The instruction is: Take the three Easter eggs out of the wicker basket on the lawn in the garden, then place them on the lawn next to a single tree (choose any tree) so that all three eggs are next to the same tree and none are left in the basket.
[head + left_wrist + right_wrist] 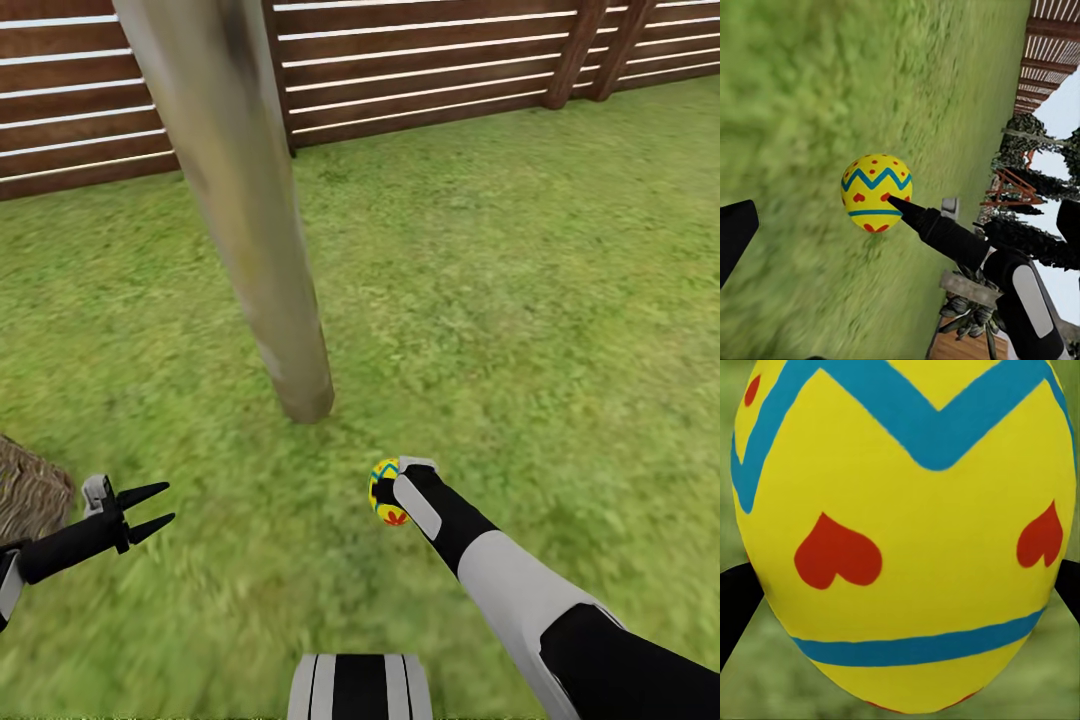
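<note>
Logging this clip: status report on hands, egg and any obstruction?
Right hand shut on Easter egg, low over lawn near tree. Left hand open, empty. Nothing in the way.

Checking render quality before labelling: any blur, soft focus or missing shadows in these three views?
Head view: grass smears toward the lower edge; tree trunk casts no clear shadow. Left wrist view: lawn streaked and soft, egg crisp. Right wrist view: egg sharp, grass behind it fully out of focus, right pincer tips dark at both sides.

Open lawn (520,300) all round; only the tree (262,270) trunk stands ahead.
</note>
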Available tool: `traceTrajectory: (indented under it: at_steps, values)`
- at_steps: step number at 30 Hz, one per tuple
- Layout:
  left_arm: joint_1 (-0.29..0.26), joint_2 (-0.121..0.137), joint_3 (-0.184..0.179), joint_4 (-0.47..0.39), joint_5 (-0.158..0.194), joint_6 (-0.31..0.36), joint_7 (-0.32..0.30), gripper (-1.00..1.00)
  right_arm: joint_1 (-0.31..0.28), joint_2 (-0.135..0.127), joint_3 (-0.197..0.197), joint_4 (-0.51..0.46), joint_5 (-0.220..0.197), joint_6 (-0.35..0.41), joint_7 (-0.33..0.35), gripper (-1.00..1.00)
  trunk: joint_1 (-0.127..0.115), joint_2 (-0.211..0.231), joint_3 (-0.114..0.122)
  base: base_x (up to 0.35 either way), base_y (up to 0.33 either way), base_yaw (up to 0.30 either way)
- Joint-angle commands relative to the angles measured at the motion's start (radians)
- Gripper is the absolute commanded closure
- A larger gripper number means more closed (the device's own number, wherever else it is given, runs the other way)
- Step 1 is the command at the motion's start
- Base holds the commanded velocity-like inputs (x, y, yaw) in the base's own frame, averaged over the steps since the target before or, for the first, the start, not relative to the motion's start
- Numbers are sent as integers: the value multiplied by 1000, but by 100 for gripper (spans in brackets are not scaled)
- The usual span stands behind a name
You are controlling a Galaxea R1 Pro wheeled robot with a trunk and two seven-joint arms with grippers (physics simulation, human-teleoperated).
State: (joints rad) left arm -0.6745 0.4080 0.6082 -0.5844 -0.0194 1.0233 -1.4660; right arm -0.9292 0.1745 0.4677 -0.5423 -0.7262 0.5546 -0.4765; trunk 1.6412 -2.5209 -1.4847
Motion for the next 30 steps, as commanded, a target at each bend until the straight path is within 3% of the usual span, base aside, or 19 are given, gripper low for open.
traceTrajectory:
  at_steps: [1,5,8,11,14,19,22,26,30]
  values:
    - [0,0,2,0,-2,11,-5,-100,-1,0,3,-1,-7,2,-8,100,0,-1,-5,0,0,0]
    - [0,0,0,-5,-2,10,-20,-100,0,0,4,-2,-6,0,-7,100,2,-1,-20,0,0,0]
    - [0,0,-14,-6,-6,8,-83,-100,0,0,5,-2,-4,-27,47,100,3,-2,-32,0,0,0]
    - [0,0,-112,-7,-7,8,-103,-100,0,0,5,-2,-1,-64,117,100,4,-2,-36,0,0,0]
    - [0,0,-148,-33,-8,7,-105,-100,0,0,5,-2,0,-70,128,100,4,-2,-36,0,0,0]
    - [1,0,-154,-48,-8,7,-105,-100,0,0,5,-1,1,-76,130,100,4,-3,-39,0,0,0]
    - [1,0,-154,-49,-8,7,-105,-100,0,0,7,6,1,-122,133,100,6,-3,-51,0,0,0]
    - [1,0,-154,-49,-8,7,-105,-100,0,0,87,8,0,-133,133,100,7,-4,-66,0,0,0]
    - [2,0,-154,-49,-8,7,-105,-100,0,0,103,8,-1,-135,133,100,9,-5,-82,0,0,0]
